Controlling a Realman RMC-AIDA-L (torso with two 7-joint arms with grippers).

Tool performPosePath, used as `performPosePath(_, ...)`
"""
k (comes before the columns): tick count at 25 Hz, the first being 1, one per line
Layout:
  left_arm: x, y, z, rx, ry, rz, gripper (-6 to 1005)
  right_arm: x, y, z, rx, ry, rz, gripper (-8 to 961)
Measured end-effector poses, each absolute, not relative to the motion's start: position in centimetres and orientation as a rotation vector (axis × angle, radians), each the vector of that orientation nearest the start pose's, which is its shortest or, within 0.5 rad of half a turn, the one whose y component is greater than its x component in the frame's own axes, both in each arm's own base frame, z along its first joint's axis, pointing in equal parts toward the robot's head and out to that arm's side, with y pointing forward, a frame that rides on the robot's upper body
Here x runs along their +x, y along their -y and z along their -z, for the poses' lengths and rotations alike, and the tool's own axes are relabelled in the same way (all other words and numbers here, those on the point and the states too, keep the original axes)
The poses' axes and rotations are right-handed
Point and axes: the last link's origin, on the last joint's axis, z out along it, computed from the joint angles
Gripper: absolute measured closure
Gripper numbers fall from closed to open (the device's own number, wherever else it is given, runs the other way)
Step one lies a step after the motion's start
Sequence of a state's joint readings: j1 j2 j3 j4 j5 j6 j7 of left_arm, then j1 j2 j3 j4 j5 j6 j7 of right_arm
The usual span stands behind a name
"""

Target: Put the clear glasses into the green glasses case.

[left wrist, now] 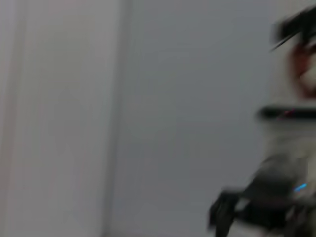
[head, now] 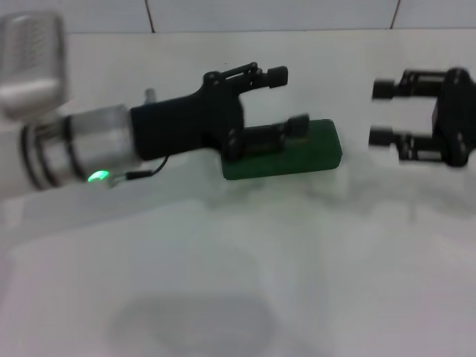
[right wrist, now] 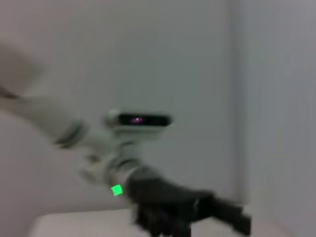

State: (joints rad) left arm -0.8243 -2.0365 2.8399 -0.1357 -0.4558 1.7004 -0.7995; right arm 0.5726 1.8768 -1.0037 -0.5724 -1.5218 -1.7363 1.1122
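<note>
Now both grippers hung open near the closed case.
Left gripper [head: 286, 98] reached over the green glasses case [head: 312, 149] toward the right gripper, fingers released; right gripper [head: 383, 113] moved beside it, fingers spread.

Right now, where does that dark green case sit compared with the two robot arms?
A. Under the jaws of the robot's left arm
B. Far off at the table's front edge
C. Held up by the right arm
A: in the head view the green glasses case lies on the table beneath the left gripper, while the right gripper hangs apart, open.
</note>
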Motion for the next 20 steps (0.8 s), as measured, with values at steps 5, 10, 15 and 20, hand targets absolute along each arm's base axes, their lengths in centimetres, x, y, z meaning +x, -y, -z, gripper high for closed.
performPosePath(5,-20.5,-30.8,2.4,-2.656,-0.002,1.325,216,21.3,-33.4,-5.1,-2.868,0.079,-0.971,330)
performPosePath(10,-21.6,-29.9,2.3,-2.639,0.009,1.317,216,20.9,-33.4,-4.7,-2.870,0.089,-0.984,329)
performPosePath(15,-21.8,-29.6,2.5,-2.649,0.007,1.312,216,20.6,-33.3,-4.5,-2.873,0.107,-0.986,328)
performPosePath(20,-21.9,-29.6,2.5,-2.649,0.004,1.304,216,20.7,-33.2,-4.4,-2.866,0.109,-0.990,327)
